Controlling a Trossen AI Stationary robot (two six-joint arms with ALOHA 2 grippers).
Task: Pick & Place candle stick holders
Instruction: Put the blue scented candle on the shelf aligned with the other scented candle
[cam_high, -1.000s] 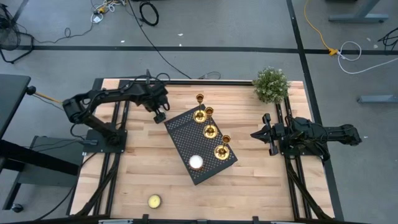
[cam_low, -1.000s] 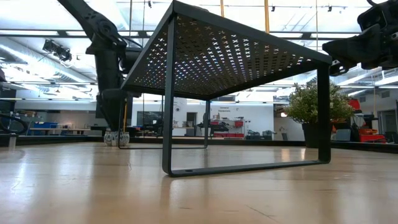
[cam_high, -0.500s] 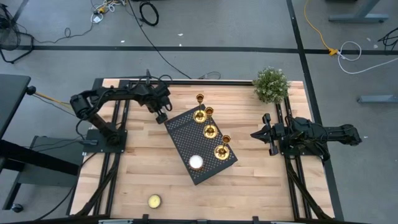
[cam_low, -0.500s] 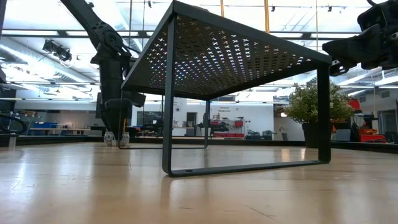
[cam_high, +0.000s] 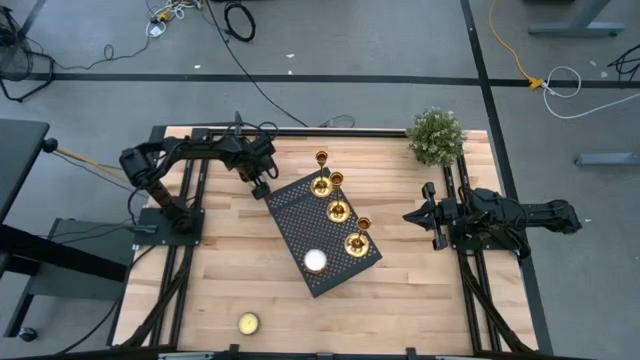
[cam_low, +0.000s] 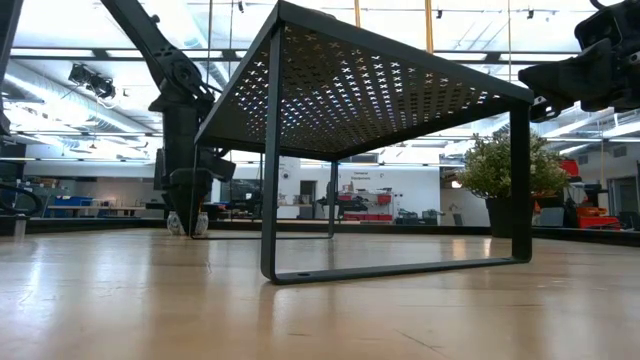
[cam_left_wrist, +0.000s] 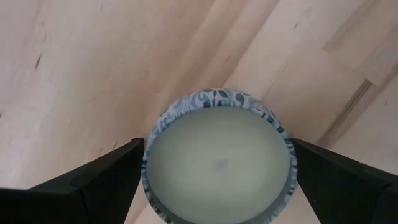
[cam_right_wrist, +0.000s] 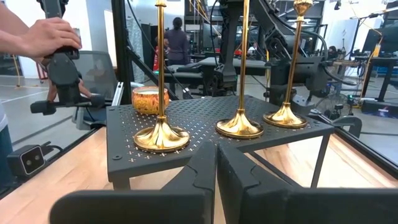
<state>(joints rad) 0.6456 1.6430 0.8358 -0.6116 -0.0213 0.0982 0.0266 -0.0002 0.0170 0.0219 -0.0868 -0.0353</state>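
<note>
Wooden tabletop (cam_high: 400, 290), with a black perforated rack (cam_high: 300, 222) standing askew near its middle. Potted plant (cam_high: 436, 136) at the far right corner. Left pincer (cam_high: 258, 184) lowered near the rack's far-left corner, fingers spread open on either side of a patterned-rim candle (cam_left_wrist: 217, 163), not closed on it. Right pincer (cam_high: 427, 216) parked by the right edge, fingers pressed together, holding nothing. Three candle stick holders (cam_high: 338, 208) upright in a row along the rack's right side, bases (cam_right_wrist: 161, 135) resting on the perforated top. White tealight (cam_high: 316, 261) on the rack's near end; yellowish tealight (cam_high: 248, 323) alone near the tabletop's near edge.
</note>
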